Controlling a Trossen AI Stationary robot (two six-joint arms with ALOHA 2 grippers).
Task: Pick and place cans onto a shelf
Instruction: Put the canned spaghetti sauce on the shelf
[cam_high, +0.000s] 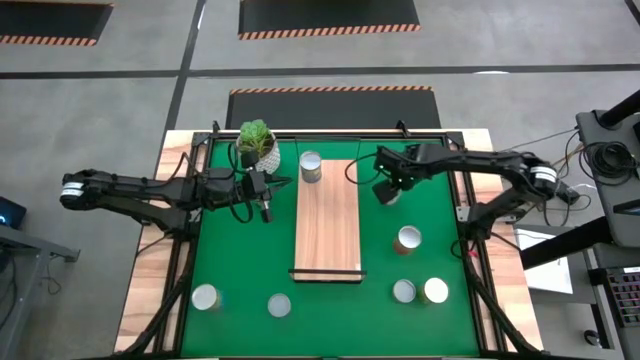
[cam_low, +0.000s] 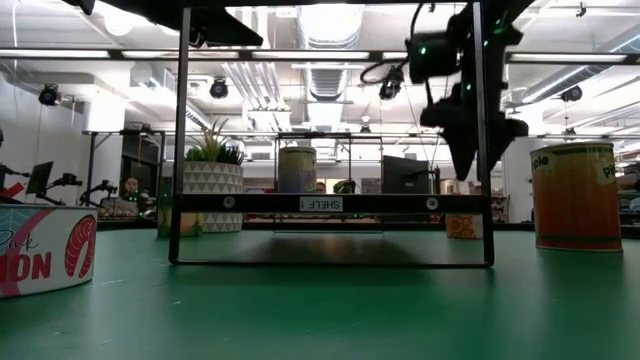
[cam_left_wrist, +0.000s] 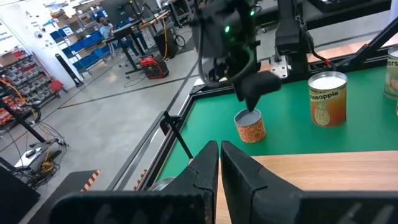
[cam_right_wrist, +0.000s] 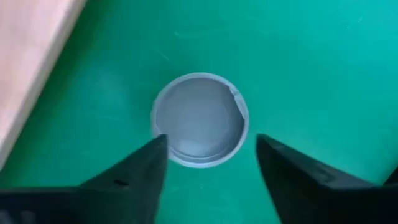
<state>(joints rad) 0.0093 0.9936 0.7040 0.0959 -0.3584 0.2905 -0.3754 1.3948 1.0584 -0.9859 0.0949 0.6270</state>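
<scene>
Closest up: two dark fingers of the right claw, spread apart and gripping nothing, straddling the grey top of a can straight below. Looking right down the tin's upright axis, so probably just a drop and a squeeze to get it. Hovering above it for now, not touching as far as can be told.

As for where that can sits: on the green mat, just off the shelf, to the right of its far end (orange patterned sides, going by the left wrist view). Near the board but not against it.

Left claw clenched on nothing, parked just off the shelf's opposite long side, also toward the far end. Much worse placed for this tin, with the whole board in between, so clearly the right arm's job.

One tin up on the shelf at its far end. Plenty left on the mat, some off the shelf's right side, some past its near end.
</scene>
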